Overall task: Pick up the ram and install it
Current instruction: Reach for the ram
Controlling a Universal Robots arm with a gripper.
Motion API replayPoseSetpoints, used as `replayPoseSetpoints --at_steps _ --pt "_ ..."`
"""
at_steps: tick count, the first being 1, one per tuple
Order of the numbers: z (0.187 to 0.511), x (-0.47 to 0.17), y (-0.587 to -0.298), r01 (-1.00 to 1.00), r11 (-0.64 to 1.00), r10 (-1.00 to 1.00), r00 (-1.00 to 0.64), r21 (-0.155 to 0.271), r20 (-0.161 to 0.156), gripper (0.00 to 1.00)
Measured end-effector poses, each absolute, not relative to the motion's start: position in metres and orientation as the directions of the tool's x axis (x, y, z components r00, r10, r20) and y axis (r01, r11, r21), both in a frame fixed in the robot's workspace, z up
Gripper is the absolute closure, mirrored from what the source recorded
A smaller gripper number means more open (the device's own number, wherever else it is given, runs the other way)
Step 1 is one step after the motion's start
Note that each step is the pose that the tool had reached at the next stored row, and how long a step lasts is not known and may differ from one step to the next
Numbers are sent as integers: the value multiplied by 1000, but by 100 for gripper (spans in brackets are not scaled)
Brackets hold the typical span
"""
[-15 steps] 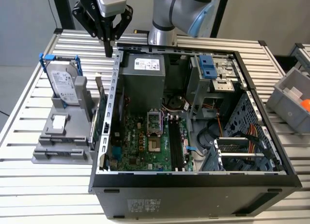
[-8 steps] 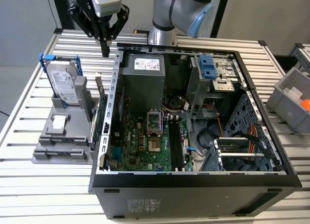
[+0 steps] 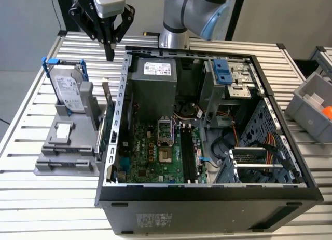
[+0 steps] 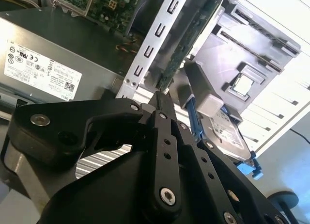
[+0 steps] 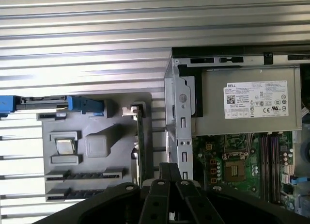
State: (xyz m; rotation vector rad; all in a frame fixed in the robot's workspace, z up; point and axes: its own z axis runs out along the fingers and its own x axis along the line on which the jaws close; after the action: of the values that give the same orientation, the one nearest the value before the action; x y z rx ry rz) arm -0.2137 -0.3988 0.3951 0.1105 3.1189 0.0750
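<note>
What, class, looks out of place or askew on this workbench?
Nothing stands out. The ram stands on edge in the grey holder, the hard drive upright beside it; the gripper hangs above.

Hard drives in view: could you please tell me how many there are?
1. The hard drive stands upright in the grey holder, outside the computer case; the case's bays may hide others.
</note>
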Motion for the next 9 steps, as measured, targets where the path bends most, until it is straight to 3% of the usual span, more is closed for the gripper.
replayPoseSetpoints --at_steps 9 --pt "395 -221 -399 70 996 71 -997 49 -18 100"
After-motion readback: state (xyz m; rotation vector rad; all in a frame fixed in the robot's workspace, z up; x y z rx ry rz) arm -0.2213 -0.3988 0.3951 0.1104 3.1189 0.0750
